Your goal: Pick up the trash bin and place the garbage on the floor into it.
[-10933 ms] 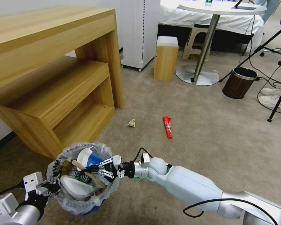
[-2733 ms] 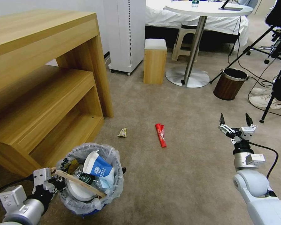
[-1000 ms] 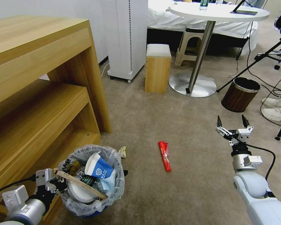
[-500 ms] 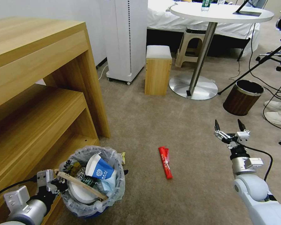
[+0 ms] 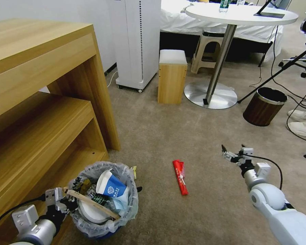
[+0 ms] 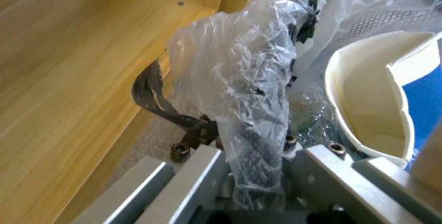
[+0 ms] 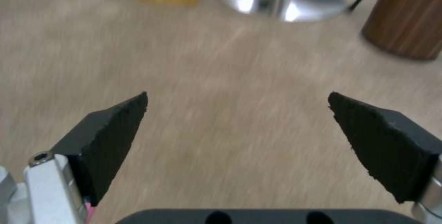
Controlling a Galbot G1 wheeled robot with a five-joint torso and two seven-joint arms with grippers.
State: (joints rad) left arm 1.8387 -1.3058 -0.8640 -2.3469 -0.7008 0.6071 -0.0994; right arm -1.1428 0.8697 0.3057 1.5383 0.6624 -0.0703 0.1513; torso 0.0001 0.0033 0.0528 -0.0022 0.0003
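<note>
right gripper (image 5: 232,153) above floor (image 5: 200,217) | packet (image 5: 180,172) to its left, on floor | trash bin (image 5: 105,199) farther left, at left gripper (image 5: 65,201) | brown bin (image 5: 264,106) beyond, right

Floor count: one red packet (image 5: 180,172), one crumpled wrapper (image 5: 134,172), two bins: lined trash bin (image 5: 105,199), brown bin (image 5: 264,106).

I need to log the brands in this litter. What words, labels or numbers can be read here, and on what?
None can be read.
Paper cup in the trash bin: white logo, lettering too small.
Bin liner: yellow-black print, illegible.
Red packet on the floor: print blurred.
</note>
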